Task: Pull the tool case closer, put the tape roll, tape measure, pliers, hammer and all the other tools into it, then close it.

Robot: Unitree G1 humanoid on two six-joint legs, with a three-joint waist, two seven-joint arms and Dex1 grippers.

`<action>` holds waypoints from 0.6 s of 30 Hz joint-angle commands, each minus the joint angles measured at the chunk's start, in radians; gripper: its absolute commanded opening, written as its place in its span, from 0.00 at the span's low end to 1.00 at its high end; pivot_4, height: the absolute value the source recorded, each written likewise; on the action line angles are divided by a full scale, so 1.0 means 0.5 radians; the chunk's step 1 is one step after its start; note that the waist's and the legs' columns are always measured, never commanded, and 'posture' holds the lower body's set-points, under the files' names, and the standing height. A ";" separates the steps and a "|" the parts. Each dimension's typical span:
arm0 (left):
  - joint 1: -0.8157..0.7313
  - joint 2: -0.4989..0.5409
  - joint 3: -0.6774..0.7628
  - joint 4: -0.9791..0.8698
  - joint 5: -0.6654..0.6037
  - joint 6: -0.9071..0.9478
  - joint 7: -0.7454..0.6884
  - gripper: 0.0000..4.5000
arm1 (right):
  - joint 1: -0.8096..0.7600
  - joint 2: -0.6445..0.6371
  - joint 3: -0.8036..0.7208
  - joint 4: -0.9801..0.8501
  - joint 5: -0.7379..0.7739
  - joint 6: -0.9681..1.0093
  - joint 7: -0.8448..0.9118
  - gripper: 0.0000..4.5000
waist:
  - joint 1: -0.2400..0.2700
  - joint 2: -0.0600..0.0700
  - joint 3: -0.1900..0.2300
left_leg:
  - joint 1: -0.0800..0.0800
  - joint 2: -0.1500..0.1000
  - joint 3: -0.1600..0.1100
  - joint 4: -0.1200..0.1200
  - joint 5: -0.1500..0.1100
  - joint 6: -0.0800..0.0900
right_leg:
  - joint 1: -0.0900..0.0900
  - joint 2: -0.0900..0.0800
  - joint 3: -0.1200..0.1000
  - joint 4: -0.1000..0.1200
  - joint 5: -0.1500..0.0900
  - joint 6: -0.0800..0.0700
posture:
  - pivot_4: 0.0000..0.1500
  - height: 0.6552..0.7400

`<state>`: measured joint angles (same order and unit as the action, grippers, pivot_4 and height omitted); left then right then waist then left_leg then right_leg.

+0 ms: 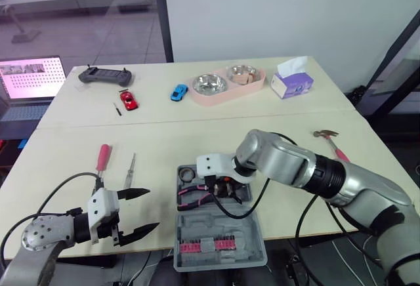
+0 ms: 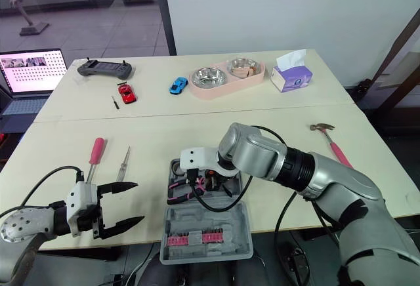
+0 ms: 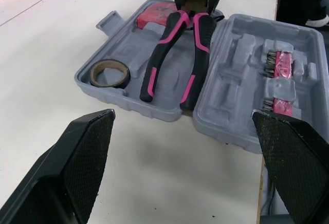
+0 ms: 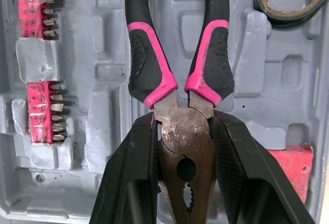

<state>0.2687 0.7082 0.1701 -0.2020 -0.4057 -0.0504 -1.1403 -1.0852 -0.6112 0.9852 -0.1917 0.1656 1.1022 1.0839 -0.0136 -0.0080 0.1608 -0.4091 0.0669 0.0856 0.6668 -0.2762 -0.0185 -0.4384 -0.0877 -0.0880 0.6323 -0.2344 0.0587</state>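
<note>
I spotted a laptop [image 1: 29,81] off left, and on the desk [image 1: 262,119] a controller [image 1: 105,75], a red toy car [image 1: 128,99], a blue toy car [image 1: 178,92], a pink twin-bowl feeder [image 1: 226,84], a tissue box [image 1: 292,84].

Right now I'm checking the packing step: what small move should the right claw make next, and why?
Probably open the right claw and lift clear. It is shut on the metal head of the pliers, whose handles appear to rest in the tray of the open tool case, beside the tape roll. So letting go should leave them stowed.
</note>
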 commanded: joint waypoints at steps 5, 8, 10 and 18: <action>-0.024 -0.011 0.016 -0.010 -0.032 -0.025 0.003 1.00 | -0.096 -0.056 -0.153 -0.115 -0.034 0.068 0.024 0.21 | -0.001 0.000 0.000 | 0.000 0.000 0.000 0.000 0.000 0.000 | 0.000 0.000 0.000 0.000 0.000 0.000 | 1.00 1.00; -0.034 -0.008 0.017 -0.002 -0.031 -0.024 -0.001 1.00 | -0.102 -0.068 -0.175 -0.165 -0.017 0.098 0.034 0.21 | -0.002 0.000 0.000 | 0.000 0.000 0.000 0.000 0.000 0.000 | 0.000 0.000 0.000 0.000 0.000 0.000 | 1.00 1.00; -0.036 -0.009 0.016 0.001 -0.029 -0.026 -0.002 1.00 | -0.100 -0.069 -0.184 -0.177 -0.019 0.109 0.034 0.21 | -0.003 0.000 0.000 | 0.000 0.000 0.000 -0.001 0.000 0.000 | -0.001 0.000 0.000 0.000 0.000 0.000 | 1.00 1.00; -0.053 -0.014 0.012 0.006 -0.026 -0.024 0.004 1.00 | -0.060 -0.046 -0.129 -0.105 -0.064 0.065 0.036 0.21 | -0.004 0.000 0.000 | 0.000 0.000 0.000 0.000 0.000 0.000 | -0.001 0.000 0.000 0.000 0.000 0.000 | 1.00 1.00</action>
<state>0.2460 0.7031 0.1702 -0.1963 -0.4061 -0.0509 -1.1393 -1.1061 -0.6380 0.9340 -0.2301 0.1415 1.1489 1.0979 -0.0155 -0.0080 0.1608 -0.4091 0.0670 0.0857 0.6665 -0.2762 -0.0185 -0.4387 -0.0877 -0.0880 0.6323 -0.2343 0.0589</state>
